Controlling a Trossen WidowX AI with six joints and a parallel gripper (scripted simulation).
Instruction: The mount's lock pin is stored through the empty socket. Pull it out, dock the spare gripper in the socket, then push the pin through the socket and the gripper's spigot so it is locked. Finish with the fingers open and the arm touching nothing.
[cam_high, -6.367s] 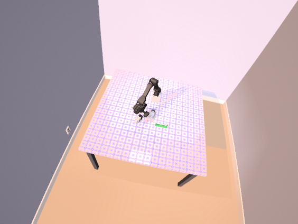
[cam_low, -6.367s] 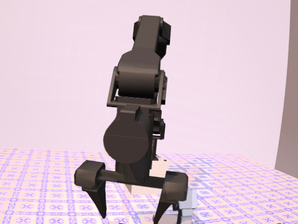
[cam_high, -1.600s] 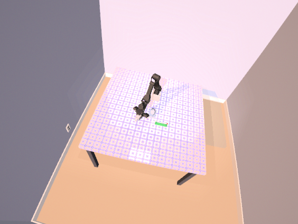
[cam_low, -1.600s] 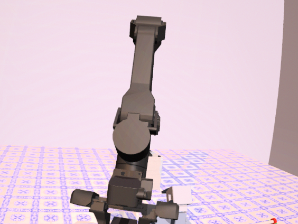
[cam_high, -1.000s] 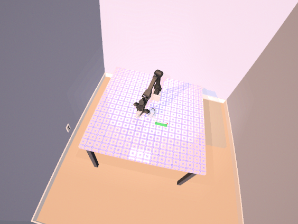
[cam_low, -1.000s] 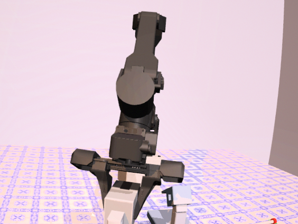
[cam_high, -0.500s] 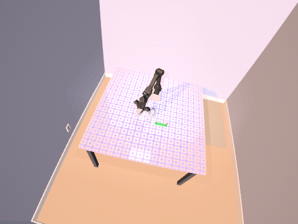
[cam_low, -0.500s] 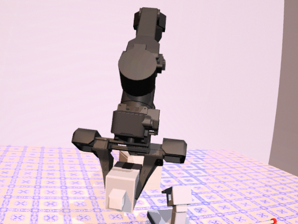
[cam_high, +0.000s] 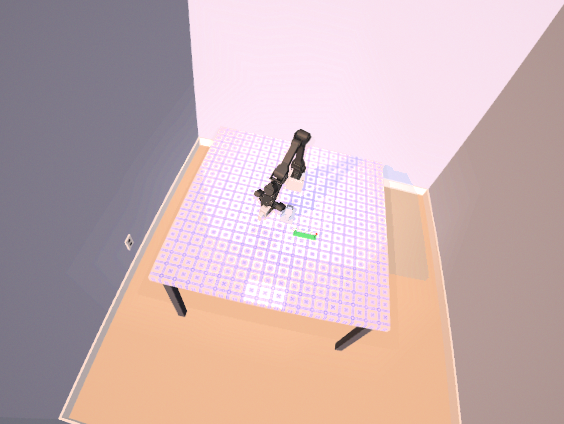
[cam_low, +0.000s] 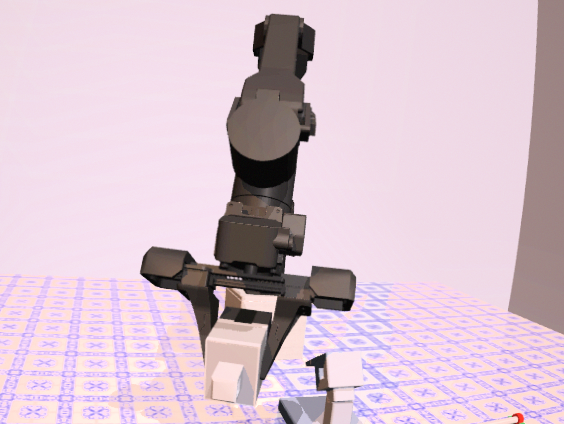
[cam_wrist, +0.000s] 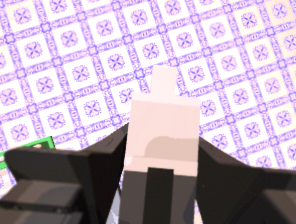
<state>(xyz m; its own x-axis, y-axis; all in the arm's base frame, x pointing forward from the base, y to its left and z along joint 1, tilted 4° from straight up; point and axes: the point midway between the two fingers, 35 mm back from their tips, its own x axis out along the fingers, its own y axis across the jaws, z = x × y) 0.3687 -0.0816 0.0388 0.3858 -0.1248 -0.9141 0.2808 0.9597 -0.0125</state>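
Note:
My gripper is shut on the spare gripper, one finger on each side. The spare gripper is a pale block with a dark upper part and a small square spigot at its far end. It is held above the table, left of the mount. The mount is a pale socket block on a post over a grey-blue base; no pin shows in it, though its bore cannot be made out. The pin's red head shows at the green tray's right end.
The narrow green tray lies on the patterned table, right of the mount and nearer the front edge. A pale block stands by the arm's base, behind my gripper.

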